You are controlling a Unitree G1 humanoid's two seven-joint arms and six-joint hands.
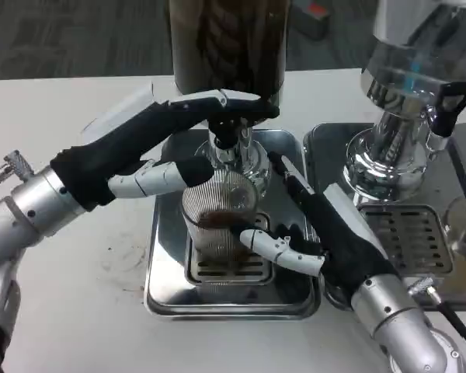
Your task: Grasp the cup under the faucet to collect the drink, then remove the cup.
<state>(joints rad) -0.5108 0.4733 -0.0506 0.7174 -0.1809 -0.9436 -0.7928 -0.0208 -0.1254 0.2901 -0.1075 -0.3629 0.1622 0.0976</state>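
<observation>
A clear ribbed plastic cup [217,214], with a little dark drink at its bottom, is standing on the slotted grate of a shiny steel drip tray [165,295] on the white worktop [78,311], directly under the faucet [227,140] of a dark-filled drink dispenser [225,47]. The right robot hand [311,233] is gripping the cup from its right side, one finger curling across the front. The left robot hand [151,151] is reaching over to the faucet lever, its thumb above the cup's rim.

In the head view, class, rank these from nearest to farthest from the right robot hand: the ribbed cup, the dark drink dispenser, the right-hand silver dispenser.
1. Ribbed cup, touching the right robot hand, on its left.
2. Dark drink dispenser, behind, to its left.
3. Right-hand silver dispenser, farthest, to its right.
</observation>
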